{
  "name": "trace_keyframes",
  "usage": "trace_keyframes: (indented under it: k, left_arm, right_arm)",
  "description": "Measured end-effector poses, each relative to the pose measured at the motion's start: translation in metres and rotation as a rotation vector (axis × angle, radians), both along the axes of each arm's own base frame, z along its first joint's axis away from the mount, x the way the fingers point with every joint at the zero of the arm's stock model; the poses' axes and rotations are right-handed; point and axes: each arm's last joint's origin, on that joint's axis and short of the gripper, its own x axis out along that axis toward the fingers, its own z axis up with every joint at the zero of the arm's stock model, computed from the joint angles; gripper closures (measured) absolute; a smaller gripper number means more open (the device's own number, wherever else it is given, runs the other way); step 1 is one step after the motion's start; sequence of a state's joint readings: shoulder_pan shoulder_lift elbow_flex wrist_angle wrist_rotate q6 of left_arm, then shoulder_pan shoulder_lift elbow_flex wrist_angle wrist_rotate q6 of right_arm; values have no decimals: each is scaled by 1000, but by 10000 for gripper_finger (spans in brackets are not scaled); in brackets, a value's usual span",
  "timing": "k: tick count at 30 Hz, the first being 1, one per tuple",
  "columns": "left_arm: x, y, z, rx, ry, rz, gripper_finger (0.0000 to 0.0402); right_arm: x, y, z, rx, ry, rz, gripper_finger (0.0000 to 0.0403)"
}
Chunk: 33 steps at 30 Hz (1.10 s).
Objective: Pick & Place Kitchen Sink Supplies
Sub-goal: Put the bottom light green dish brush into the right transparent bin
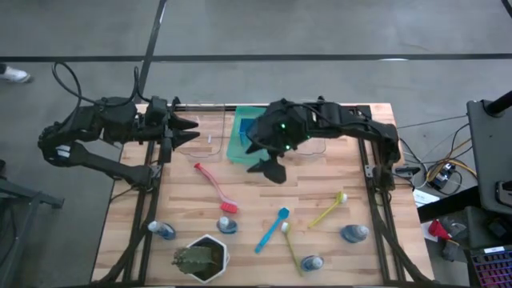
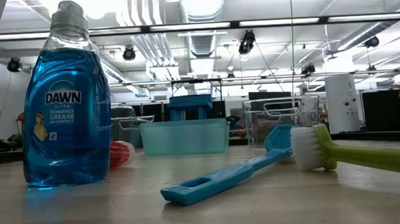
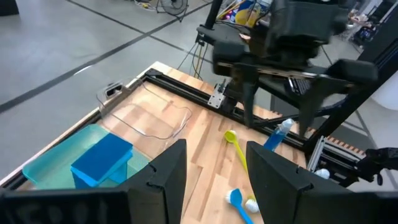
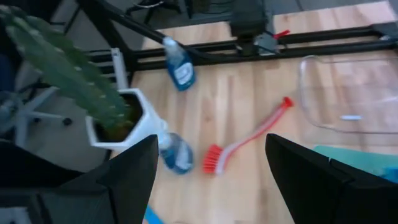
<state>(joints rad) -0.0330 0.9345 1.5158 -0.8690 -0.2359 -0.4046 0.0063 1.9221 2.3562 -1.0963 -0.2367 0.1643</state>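
While most of the supplies lie scattered over the near half of the table (image 1: 320, 180), one blue stand-like holder already stands inside the green tray (image 1: 237, 146) at the far side. The red dish brush (image 1: 214, 186) lies slantwise in the middle of the table, bristles toward the near edge, well apart from the tray. Nearer, the blue dish brush (image 1: 272, 230) lies beside a yellow-green brush (image 1: 292, 249), their heads almost touching, and a second yellow-green brush (image 1: 327, 210) lies off to the right. Four small blue dish-soap bottles sit along the near side: one (image 1: 162, 230) by the left rail, one (image 1: 227, 226) just by the red brush's bristles, one (image 1: 311, 262) at the near edge, one (image 1: 354, 233) toward the right. The cactus-like plant in its white hexagonal pot (image 1: 202, 258) stands between the two left bottles.

The right gripper (image 1: 268, 169) hangs over the table just beside the tray, fingers spread wide with nothing between them. The left gripper (image 1: 192, 130) waits at the far left corner over a clear bin (image 1: 200, 140), fingers parted and holding nothing.
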Motion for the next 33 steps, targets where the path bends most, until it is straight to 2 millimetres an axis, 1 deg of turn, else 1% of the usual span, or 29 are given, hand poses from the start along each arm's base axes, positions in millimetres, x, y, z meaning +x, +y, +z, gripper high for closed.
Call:
trace_keyframes:
  k: [4, 6, 9, 15, 18, 23, 26, 29, 33]
  left_arm:
    - [2, 0, -1, -6, 7, -8, 243]
    - [3, -1, -3, -4, 15, -14, 243]
    - [3, -2, -5, -1, 34, -51, 243]
    - [4, -4, -15, -23, 131, -121, 243]
    - [3, -4, -16, -24, 149, -138, 243]
    - [3, -4, -16, 32, 154, -165, 243]
    - [3, -4, -16, 40, 154, -167, 243]
    - [3, -4, -16, 40, 151, -167, 243]
    - [4, -4, -15, 40, 141, -166, 243]
  right_arm:
    - [1, 14, 0, 63, 7, -11, 108]
    - [3, 20, -2, 129, 32, -43, 106]
    - [7, 29, -7, 178, 68, -65, 106]
    - [14, 41, -18, 300, 154, -145, 116]
    - [15, 47, -22, 372, 205, -193, 119]
    - [18, 54, -29, 467, 274, -288, 127]
    - [23, 60, -37, 503, 319, -322, 132]
    - [22, 68, -43, 532, 376, -357, 137]
    - [19, 81, -51, 511, 451, -362, 143]
